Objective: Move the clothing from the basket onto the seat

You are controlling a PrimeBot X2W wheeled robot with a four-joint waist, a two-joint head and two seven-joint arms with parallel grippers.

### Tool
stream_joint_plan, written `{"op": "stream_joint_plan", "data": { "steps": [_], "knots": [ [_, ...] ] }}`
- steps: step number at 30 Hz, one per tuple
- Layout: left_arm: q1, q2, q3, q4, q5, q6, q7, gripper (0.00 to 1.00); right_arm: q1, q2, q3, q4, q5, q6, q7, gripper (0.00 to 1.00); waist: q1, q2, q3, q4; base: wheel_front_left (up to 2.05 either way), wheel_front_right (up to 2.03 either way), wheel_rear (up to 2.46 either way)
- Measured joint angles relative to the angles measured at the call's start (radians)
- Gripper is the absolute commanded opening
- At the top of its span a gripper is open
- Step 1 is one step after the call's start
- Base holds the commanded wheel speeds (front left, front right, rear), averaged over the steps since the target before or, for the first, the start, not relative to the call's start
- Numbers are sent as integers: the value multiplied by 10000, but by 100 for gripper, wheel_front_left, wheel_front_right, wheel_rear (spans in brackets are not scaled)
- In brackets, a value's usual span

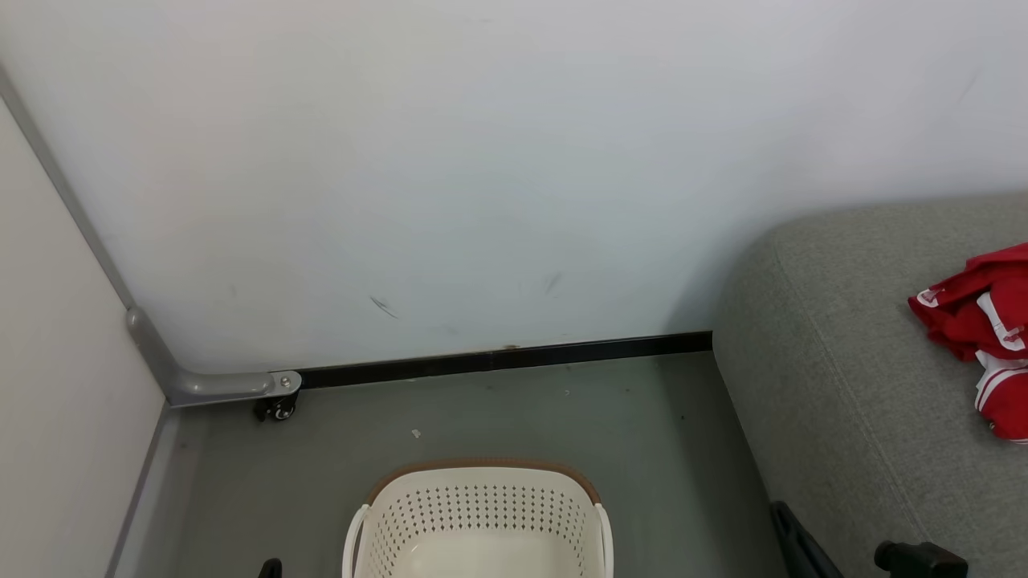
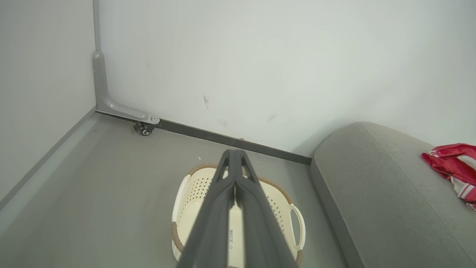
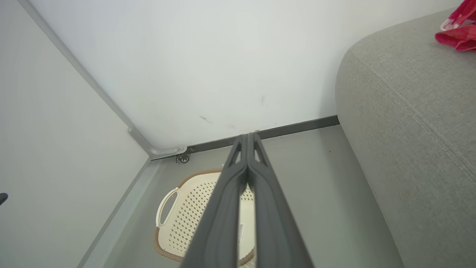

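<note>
The left gripper (image 2: 235, 153) and right gripper (image 3: 250, 136) hang pinched closed, empty, above the basket (image 1: 482, 514). The clothing (image 1: 981, 319) lies on the seat (image 1: 835, 369), back from its corner.

Floor strip (image 1: 683, 457) lies between basket (image 1: 482, 466) and seat (image 1: 843, 361); wall (image 1: 482, 160) behind.

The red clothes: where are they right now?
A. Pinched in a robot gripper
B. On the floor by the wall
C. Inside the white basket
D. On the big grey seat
D: the red clothing lies on top of the grey seat, and none shows in the visible part of the basket.
</note>
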Motion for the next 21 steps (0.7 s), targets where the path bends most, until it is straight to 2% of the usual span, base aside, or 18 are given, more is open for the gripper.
{"op": "stream_joint_plan", "data": {
  "steps": [8,12,13,17,21],
  "knots": [
    [-223,4,92,77,-988,0,332,0,-36,-2,-221,12,1609,0,311,0,22,0,86,22,0,0,0],
    [-327,10,165,79,-1442,0,481,0,-57,-8,-288,15,2176,0,453,0,53,0,131,34,0,0,0],
    [-389,13,186,75,-1710,0,571,0,-80,-21,-309,19,2489,0,531,0,73,0,151,39,0,0,0],
    [-415,15,224,75,-2186,-2,702,0,-269,-81,-351,21,3114,0,669,0,110,0,180,49,0,0,0],
    [-487,25,272,75,-2512,-6,794,0,-271,-109,-378,33,3586,0,790,0,136,0,192,55,0,0,0]
  ]
}}
